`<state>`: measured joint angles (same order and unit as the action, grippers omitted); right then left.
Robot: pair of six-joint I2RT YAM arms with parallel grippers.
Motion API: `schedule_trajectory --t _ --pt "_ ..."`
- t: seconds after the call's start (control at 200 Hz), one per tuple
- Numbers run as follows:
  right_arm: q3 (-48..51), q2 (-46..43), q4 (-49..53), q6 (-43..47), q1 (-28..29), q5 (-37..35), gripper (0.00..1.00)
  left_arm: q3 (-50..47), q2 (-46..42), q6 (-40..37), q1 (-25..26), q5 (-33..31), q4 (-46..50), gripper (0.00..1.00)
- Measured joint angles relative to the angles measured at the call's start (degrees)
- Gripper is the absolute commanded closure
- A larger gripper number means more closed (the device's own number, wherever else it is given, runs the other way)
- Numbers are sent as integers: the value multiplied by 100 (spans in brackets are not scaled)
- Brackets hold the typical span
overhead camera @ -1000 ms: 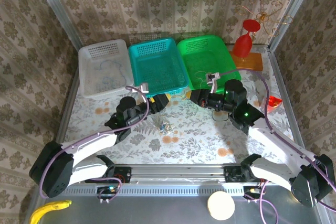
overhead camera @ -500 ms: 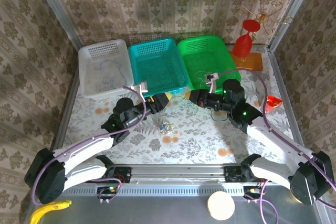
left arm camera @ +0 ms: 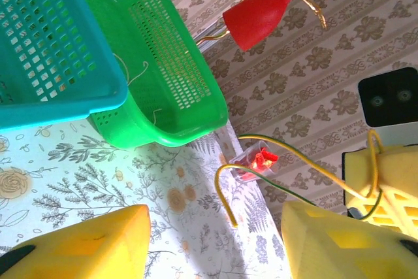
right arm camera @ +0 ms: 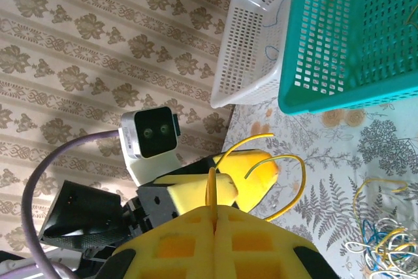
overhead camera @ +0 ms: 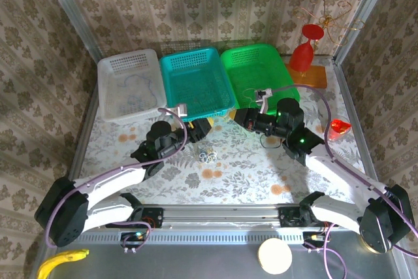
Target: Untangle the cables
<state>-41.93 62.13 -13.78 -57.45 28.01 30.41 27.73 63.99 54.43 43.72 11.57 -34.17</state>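
1. right gripper [right arm camera: 213, 212]: fingers pressed shut on a yellow cable [right arm camera: 211, 187].
2. left gripper [left arm camera: 215, 227]: fingers stand apart, that cable's loose end in the gap.
3. the other cables [overhead camera: 207, 156] lie tangled on the table [overhead camera: 248, 174], between the arms.

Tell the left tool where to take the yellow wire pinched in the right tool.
Best bet: the short straight stretch of the yellow wire that hooks down to its free end. It shows between the fingers of the open left tool, clear of the shut right tool pinching the wire farther along. Close across it from both sides; the arch above looks springier.
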Motion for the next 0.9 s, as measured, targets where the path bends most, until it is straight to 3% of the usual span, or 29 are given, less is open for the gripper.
schedule_trajectory --t 0.23,0.895 --pt "33 151 -72 -96 63 4 100 0 164 -9 -33 17 -201 50" --pt "33 190 -155 -133 157 9 100 0 197 -26 -103 24 -273 75"
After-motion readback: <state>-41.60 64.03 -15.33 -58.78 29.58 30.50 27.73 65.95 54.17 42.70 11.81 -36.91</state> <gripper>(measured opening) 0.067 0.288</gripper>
